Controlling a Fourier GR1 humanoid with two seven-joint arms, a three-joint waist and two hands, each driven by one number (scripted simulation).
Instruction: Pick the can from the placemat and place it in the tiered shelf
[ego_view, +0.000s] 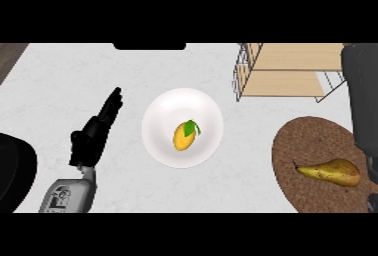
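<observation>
Nearest to me, at the lower left, I see the left forearm (70, 192) coming up from the bottom edge, grey with a black left robot hand (94, 132) above it; its fingers are straight and held together, pointing up and slightly right, touching nothing, and it rests over the pale speckled surface (66, 80). A dark rounded shape (15, 172) sits at the far left edge beside that forearm; I cannot tell what it is. At the lower right lies a round brown placemat (310, 150), and on it a yellow-brown pear (332, 172) lies on its side with its stem toward the left. I can see no can on the placemat. Along the right edge a dark grey upright form (362, 100) runs from the top of the scene down over the placemat's right rim; I take it for the right arm, but the right robot hand itself is not clear to me and I cannot tell how its fingers stand, or whether it holds the can. In the middle of the surface is a white plate (166, 112) carrying a yellow mango (184, 137) with a green leaf. Farthest off, at the upper right, stands the tiered shelf (288, 75), wire-framed with light wooden boards, well apart from the plate.
</observation>
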